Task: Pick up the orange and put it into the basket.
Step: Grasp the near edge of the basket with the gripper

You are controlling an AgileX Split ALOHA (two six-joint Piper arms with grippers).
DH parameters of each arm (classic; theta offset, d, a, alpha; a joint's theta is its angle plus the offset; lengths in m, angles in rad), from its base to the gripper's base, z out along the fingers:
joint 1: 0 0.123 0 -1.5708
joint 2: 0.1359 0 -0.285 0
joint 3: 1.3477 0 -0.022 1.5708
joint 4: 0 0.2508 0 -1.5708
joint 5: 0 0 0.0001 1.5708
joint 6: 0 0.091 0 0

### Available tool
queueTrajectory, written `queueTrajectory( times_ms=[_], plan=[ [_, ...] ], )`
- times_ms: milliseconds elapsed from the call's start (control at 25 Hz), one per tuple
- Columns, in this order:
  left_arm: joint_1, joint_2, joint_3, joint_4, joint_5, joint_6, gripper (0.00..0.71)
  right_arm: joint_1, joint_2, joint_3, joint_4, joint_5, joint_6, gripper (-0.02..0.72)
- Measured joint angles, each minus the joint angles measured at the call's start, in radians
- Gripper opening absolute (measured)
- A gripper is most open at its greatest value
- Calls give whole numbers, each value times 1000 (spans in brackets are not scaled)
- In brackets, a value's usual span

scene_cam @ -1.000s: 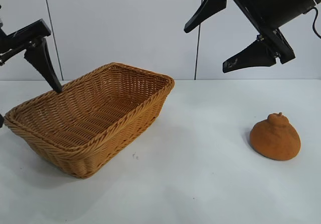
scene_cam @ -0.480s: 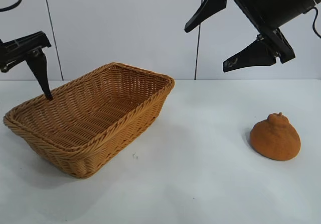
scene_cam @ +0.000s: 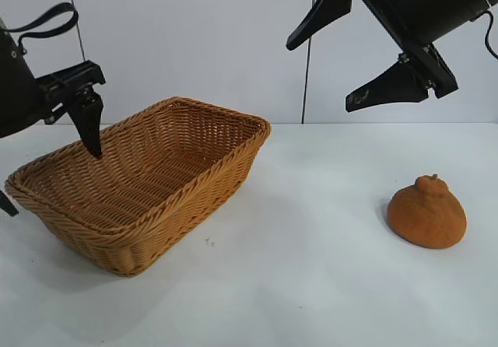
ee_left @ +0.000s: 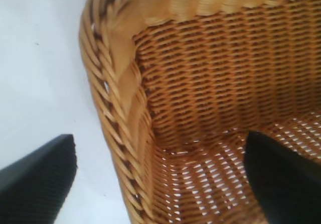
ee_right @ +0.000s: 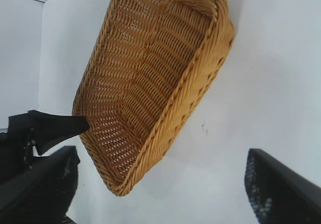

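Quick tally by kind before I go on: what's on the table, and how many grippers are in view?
Oranges: 1, the orange, on the table.
Baskets: 1, the basket, with nothing inside.
Grippers: 2, left gripper straddling the basket's rim, right gripper raised above.
Total: 4

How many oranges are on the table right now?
1. The dull orange-brown, dome-shaped orange sits on the white table, right of the tan woven wicker basket; none shows inside the basket.

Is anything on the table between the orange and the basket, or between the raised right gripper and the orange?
Nothing visible. Bare table separates the orange from the basket, and open air lies between the right gripper and the orange below it.
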Motion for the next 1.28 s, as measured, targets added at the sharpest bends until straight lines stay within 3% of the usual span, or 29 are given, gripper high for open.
queueTrajectory(
  times_ms=[320, 480, 680, 920, 1040, 1200, 1280],
  plan=[
    [0, 76, 0, -1, -60, 1, 642, 0, 0, 0, 0, 0, 0, 620],
    [9, 76, 0, -3, -88, 1, 599, 0, 0, 0, 0, 0, 0, 620],
    [58, 76, 0, -3, -68, 42, 583, 0, 0, 0, 0, 0, 0, 620],
    [61, 76, 0, -35, -51, 61, 552, 0, 0, 0, 0, 1, 0, 620],
    [61, 76, 0, -45, -32, 61, 437, 0, 0, 0, 0, 1, 0, 620],
    [61, 76, 0, -48, 2, 56, 172, 0, 0, 0, 0, 1, 0, 620],
    [62, 76, -1, -56, -7, 45, 98, 0, 0, 0, 0, 1, 0, 620]
  ],
)
